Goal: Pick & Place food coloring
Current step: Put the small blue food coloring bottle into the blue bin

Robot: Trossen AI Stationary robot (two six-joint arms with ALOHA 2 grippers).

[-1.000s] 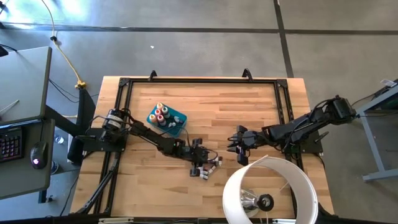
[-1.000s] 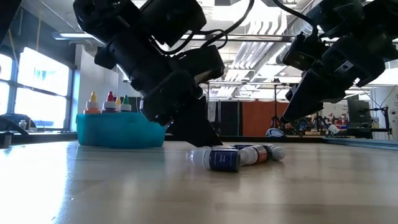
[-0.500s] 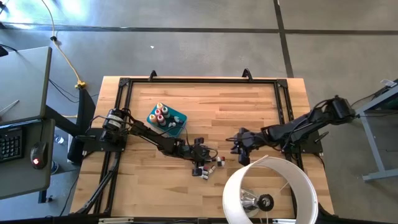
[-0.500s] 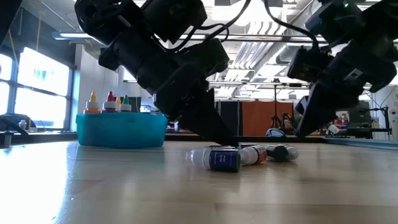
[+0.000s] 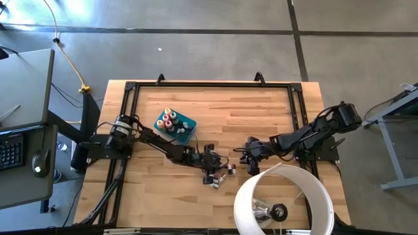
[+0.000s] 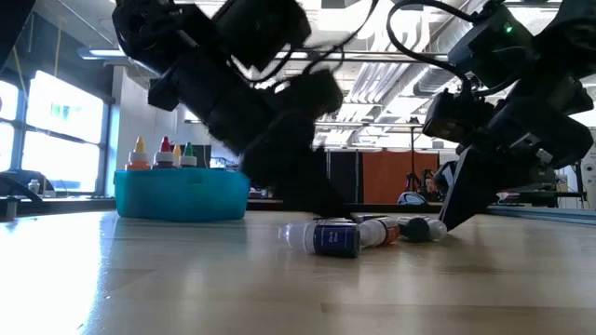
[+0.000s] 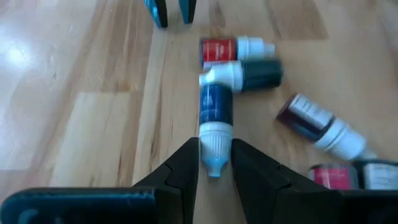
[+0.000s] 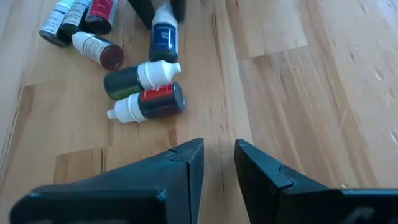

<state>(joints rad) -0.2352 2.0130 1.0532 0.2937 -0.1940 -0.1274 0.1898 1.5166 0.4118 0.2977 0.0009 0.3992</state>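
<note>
Several food coloring bottles lie in a loose cluster [image 5: 222, 173] on the wood table, between the two grippers. Among them are a blue bottle [image 7: 215, 106], a red one [image 7: 219, 48], a dark green one [image 8: 130, 79] and a maroon one [image 7: 305, 117]. More bottles stand upright in the teal bin [image 5: 175, 124]. My left gripper [image 7: 215, 163] sits low at the cluster, shut on the blue bottle. My right gripper [image 8: 219, 155] is open by a narrow gap. It hangs just above the table on the cluster's right side [image 6: 445, 220] and touches nothing. My left gripper pinches the blue bottle's white cap [image 7: 215, 140] between its two fingers. The fingers [image 7: 186, 165] come in low from the table's left and lie along the bottle. The bottle lies flat on the table, its body pointing away toward the right gripper.
A large white lampshade [image 5: 282, 199] stands at the near edge, close under the right arm. A black metal frame [image 5: 212, 85] runs around the tabletop. Bare wood lies toward the far side and the near left corner. A desk with a keyboard stands left of the table.
My left gripper stayed low at the cluster. My right gripper moved down, ending low beside the cluster. Some bottles on the cluster's right side slid a little.
</note>
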